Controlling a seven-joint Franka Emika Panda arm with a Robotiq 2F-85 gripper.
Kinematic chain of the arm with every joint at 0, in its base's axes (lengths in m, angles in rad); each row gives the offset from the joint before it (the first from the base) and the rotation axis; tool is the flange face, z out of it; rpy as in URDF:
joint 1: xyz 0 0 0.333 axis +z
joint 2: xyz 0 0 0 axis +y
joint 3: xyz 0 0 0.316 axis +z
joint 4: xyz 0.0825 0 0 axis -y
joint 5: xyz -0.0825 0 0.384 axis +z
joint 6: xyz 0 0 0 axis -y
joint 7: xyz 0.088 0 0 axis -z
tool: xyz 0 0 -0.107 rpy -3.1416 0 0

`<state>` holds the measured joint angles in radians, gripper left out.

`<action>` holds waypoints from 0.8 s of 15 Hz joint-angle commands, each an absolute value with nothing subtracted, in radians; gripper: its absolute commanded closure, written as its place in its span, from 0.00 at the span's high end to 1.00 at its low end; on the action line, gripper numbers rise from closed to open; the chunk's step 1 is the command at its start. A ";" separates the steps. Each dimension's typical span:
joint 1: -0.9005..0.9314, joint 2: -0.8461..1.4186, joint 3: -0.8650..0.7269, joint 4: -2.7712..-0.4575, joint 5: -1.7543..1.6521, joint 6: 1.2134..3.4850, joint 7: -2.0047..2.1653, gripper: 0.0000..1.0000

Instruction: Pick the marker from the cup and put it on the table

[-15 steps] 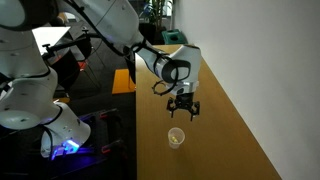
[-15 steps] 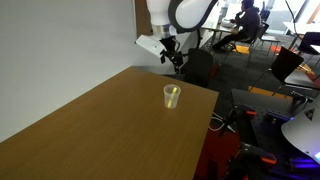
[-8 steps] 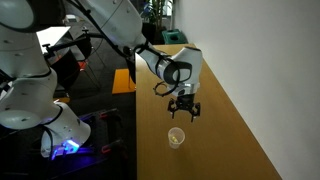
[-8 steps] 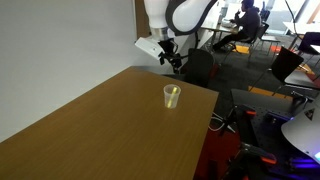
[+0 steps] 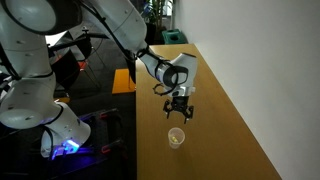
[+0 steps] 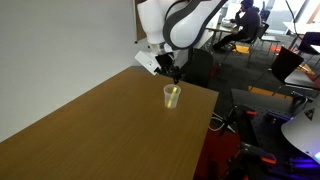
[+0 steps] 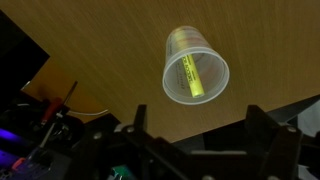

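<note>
The small translucent cup stands upright on the tan wooden table, near its dark edge, and shows in both exterior views. The yellow marker leans inside the cup. My gripper hangs above the table just behind the cup, apart from it; it also shows in an exterior view. In the wrist view its two fingers are spread wide with nothing between them, and the cup sits ahead of them.
The table runs long beside a white wall. Off its dark edge are a robot base with blue light, chairs and cables on the floor.
My gripper has come down and moved closer to the cup, with the arm shifting over the table. The cup and marker have not moved.
</note>
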<state>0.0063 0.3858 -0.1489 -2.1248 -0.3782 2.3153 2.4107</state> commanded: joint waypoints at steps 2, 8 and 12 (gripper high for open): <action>0.036 0.433 -0.184 -2.110 -0.373 2.326 2.480 1.00; 0.036 0.468 -0.220 -2.115 -0.393 2.390 2.469 1.00; 0.040 0.478 -0.231 -2.116 -0.392 2.403 2.463 0.68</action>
